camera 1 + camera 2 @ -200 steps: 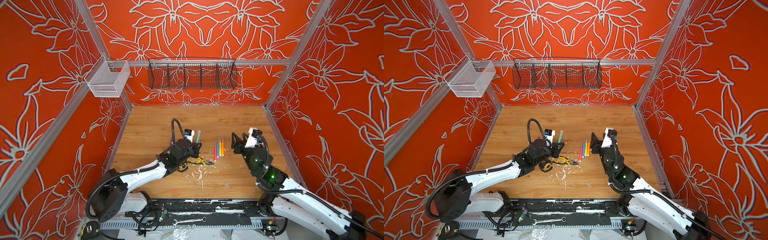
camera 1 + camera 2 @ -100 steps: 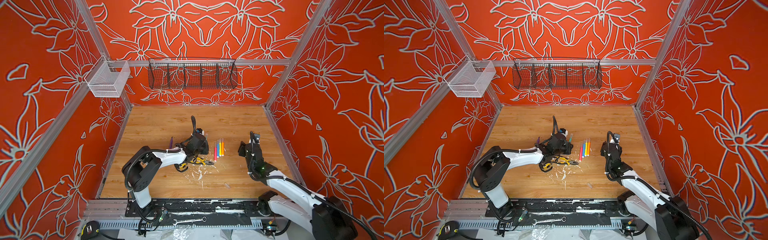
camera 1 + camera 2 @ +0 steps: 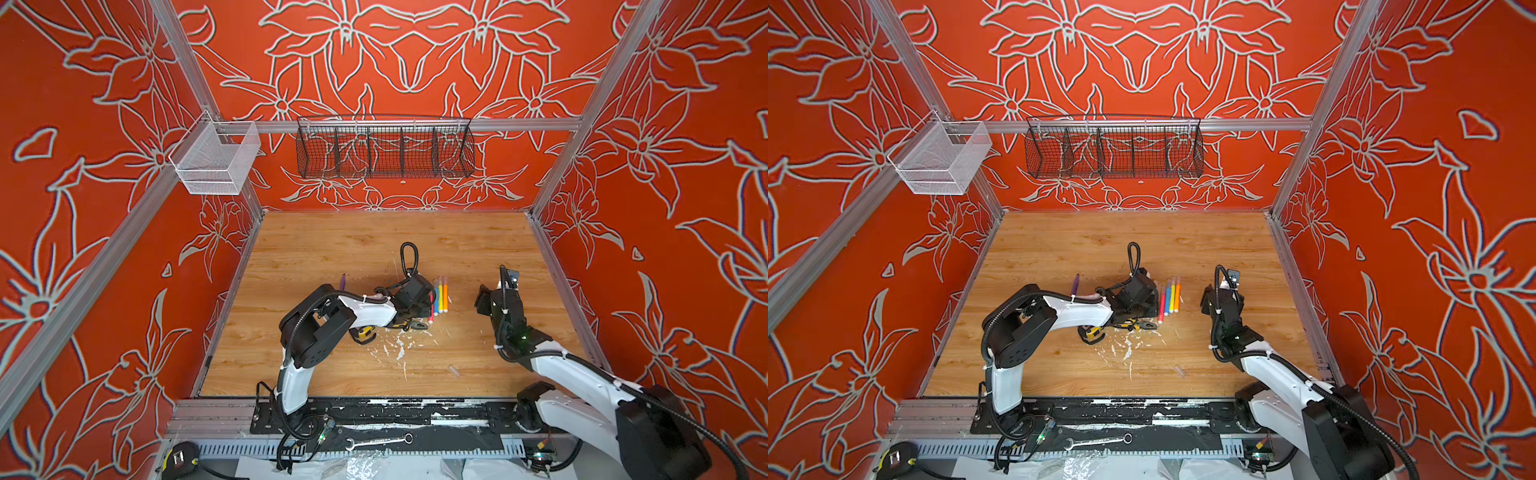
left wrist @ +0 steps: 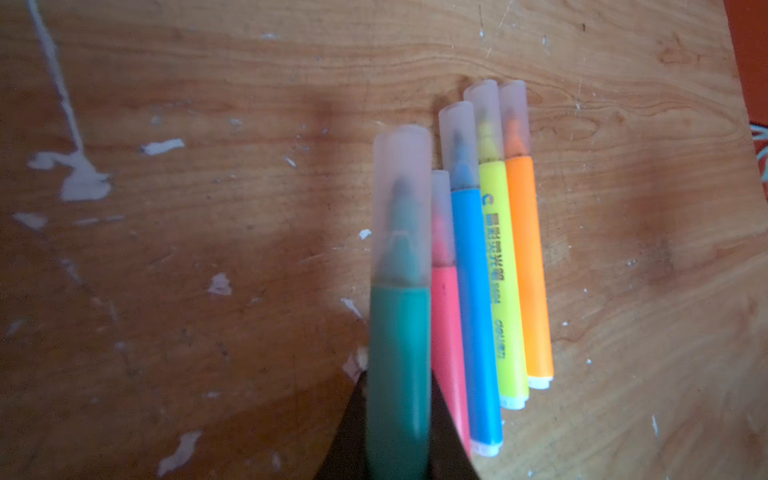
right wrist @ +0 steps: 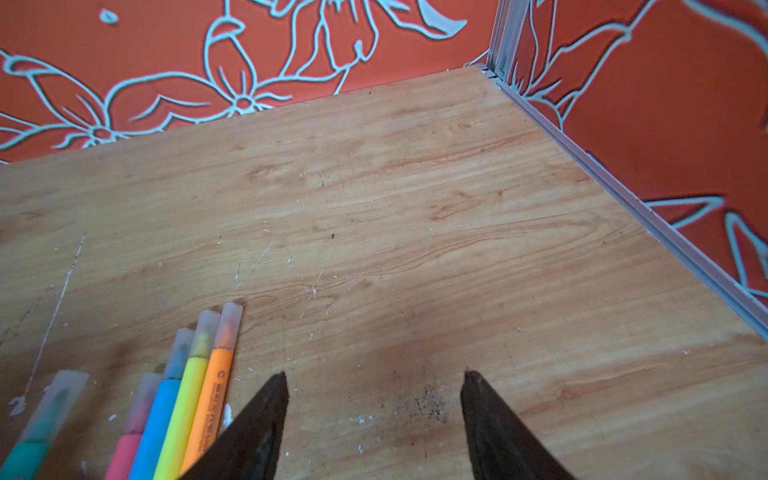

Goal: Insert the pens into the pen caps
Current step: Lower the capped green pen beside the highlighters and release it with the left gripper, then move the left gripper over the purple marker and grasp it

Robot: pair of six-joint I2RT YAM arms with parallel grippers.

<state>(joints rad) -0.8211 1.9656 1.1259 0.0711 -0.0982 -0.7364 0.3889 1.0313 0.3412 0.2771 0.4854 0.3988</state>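
- Five pens carried clear caps. The pink pen (image 4: 446,332), blue pen (image 4: 476,311), yellow pen (image 4: 500,270) and orange pen (image 4: 528,257) lay side by side, touching, on the wooden table (image 5: 415,187).
- The green pen (image 4: 398,340), also capped, was pinched in the left gripper (image 4: 397,386) just beside the pink pen.
- Step judged: adding the finished green pen to the row.
- The right gripper (image 5: 374,382) hovered near the orange pen with jaws spread and nothing between them.
- The purple pen (image 3: 1075,284) lay well apart, past the left arm. It was too small to tell whether it was capped. One loose clear cap (image 3: 1179,370) lay nearer the front edge.
- Next move, judged: lower the green pen flat, release it, then fetch the purple pen and the loose clear cap.
- In the way: pliers (image 3: 1144,325) and white flecks (image 3: 1125,351) lay just in front of the row. A careless release could nudge the pink pen.
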